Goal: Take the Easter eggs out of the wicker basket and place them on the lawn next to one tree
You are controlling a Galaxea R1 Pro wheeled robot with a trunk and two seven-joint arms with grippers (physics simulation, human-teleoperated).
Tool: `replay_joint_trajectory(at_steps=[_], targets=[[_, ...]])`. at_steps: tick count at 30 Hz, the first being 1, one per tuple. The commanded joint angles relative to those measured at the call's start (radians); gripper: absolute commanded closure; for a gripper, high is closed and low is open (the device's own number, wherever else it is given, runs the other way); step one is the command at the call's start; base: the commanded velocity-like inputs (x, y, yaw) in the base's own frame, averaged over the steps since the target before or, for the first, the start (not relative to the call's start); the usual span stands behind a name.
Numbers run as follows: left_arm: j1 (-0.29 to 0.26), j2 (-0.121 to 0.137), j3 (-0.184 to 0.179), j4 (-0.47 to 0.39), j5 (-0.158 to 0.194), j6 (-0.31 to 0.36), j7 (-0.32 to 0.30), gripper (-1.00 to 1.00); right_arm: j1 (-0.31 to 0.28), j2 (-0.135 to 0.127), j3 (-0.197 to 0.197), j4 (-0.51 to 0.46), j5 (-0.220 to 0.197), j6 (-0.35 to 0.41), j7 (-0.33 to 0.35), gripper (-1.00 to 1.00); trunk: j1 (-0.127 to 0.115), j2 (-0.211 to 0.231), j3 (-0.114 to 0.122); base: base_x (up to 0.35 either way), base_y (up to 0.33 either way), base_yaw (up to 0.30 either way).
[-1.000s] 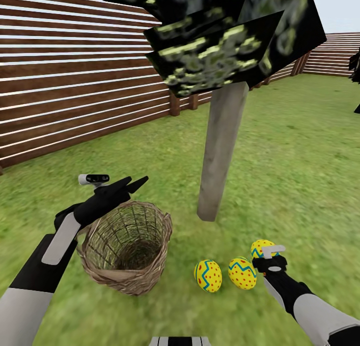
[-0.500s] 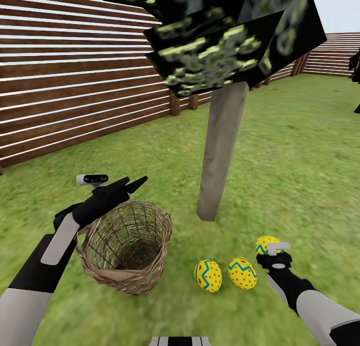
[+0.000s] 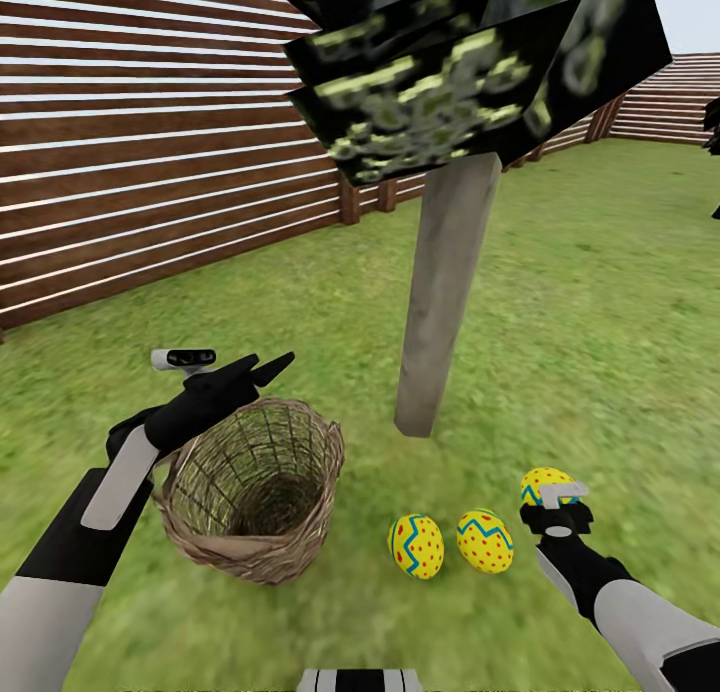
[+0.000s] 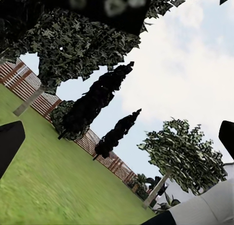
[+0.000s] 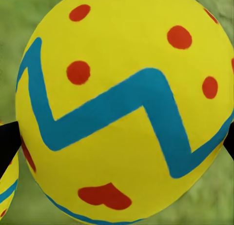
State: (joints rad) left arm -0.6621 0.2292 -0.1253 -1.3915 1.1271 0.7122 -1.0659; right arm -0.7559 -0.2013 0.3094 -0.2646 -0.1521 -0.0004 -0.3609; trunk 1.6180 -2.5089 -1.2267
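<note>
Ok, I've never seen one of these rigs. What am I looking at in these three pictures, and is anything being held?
This is a simulated two-armed robot in a fenced garden. The big picture comes from a camera on its head, looking down over both arms. The other two come from cameras near each arm's pincer.

On the lawn stands a tree with a pale trunk. Near its base sits a wicker basket, which looks empty. Two painted eggs lie on the grass beside it.

The right pincer is at the third egg, which fills its wrist picture with a dark fingertip at each side, so it seems gripped. Whether that egg rests on the grass I cannot tell.

The left pincer hovers above the basket, open and holding nothing.
</note>
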Motion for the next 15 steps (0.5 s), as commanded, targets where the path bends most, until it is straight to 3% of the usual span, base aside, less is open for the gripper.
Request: replay_joint_trajectory(at_steps=[1,15], targets=[[-0.001,0.001,-0.002,0.0,0.008,0.007,0.001,-1.0,0.0,0.0,0.008,-0.001,-0.012,-0.001,-0.001,1.0,0.0,0.0,-0.002,0.0,0.0,0.0],[-0.001,0.001,-0.002,-0.006,0.008,0.009,0.001,-1.0,0.0,-0.001,0.008,0.0,-0.013,0.001,-0.001,1.0,0.0,0.0,-0.025,0.0,0.0,0.0]])
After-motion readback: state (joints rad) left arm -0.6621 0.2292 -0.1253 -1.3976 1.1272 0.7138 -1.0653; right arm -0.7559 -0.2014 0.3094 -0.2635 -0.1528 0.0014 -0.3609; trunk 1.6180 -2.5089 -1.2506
